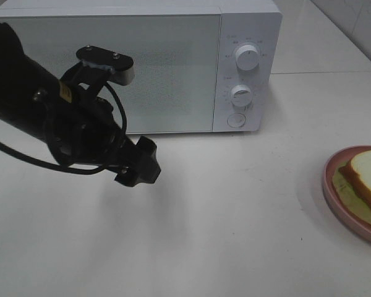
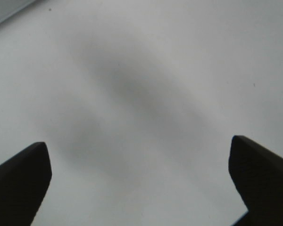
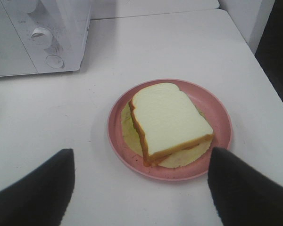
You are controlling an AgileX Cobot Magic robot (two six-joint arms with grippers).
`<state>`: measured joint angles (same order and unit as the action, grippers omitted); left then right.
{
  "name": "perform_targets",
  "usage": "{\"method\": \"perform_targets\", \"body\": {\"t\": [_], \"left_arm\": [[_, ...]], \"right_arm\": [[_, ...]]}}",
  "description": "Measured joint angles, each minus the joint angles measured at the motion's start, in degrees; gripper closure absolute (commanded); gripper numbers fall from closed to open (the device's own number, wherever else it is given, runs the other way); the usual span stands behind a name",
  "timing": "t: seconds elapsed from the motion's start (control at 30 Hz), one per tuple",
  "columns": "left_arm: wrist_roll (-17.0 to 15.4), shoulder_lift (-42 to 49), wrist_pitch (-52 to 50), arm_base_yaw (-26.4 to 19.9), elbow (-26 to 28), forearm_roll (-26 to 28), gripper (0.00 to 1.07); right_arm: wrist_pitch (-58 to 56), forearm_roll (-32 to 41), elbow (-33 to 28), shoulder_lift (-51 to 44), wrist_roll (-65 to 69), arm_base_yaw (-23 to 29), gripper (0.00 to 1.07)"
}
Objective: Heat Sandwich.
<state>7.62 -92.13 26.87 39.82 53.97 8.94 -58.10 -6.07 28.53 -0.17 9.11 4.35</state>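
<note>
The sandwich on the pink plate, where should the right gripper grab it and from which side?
Probably from above, jaws across the sandwich's two crust sides. It lies flat on the plate, whose raised rim blocks a low sideways approach. The right gripper is open, close by and empty.

I am seeing white microwave (image 1: pixel 136 65) sitting at back of white tabletop (image 1: pixel 235 235), door shut, two round knobs (image 1: pixel 247 57) showing on its right panel. Pink plate (image 3: pixel 217 110) lying well apart from it, near tabletop's right edge.
</note>
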Motion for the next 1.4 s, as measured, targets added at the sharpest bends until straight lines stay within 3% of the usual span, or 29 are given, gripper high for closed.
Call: {"method": "perform_targets", "body": {"t": [0.2,0.33,0.5,0.63,0.8,0.93,1.1,1.4], "left_arm": [[-1.9,2.7,8.7,-1.0,0.2,0.4,0.1],[-3.2,3.7,15.7,-4.2,0.5,1.3,0.1],[-3.4,5.3,23.3,-10.1,0.9,1.6,0.1],[-3.4,8.5,30.4,-18.4,1.0,1.6,0.1],[-3.4,10.8,32.7,-22.7,1.0,1.6,0.1],[-3.4,15.1,36.9,-31.1,1.0,1.5,0.1],[-3.7,18.7,41.8,-36.4,1.0,1.4,0.1],[-4.5,28.8,42.5,-38.2,-2.1,-0.2,0.1]], "right_arm": [[0.0,0.0,0.0,0.0,0.0,0.0,0.31],[0.0,0.0,0.0,0.0,0.0,0.0,0.31],[0.0,0.0,0.0,0.0,0.0,0.0,0.31],[0.0,0.0,0.0,0.0,0.0,0.0,0.31],[0.0,0.0,0.0,0.0,0.0,0.0,0.31],[0.0,0.0,0.0,0.0,0.0,0.0,0.31],[0.0,0.0,0.0,0.0,0.0,0.0,0.31],[0.0,0.0,0.0,0.0,0.0,0.0,0.31]]}}
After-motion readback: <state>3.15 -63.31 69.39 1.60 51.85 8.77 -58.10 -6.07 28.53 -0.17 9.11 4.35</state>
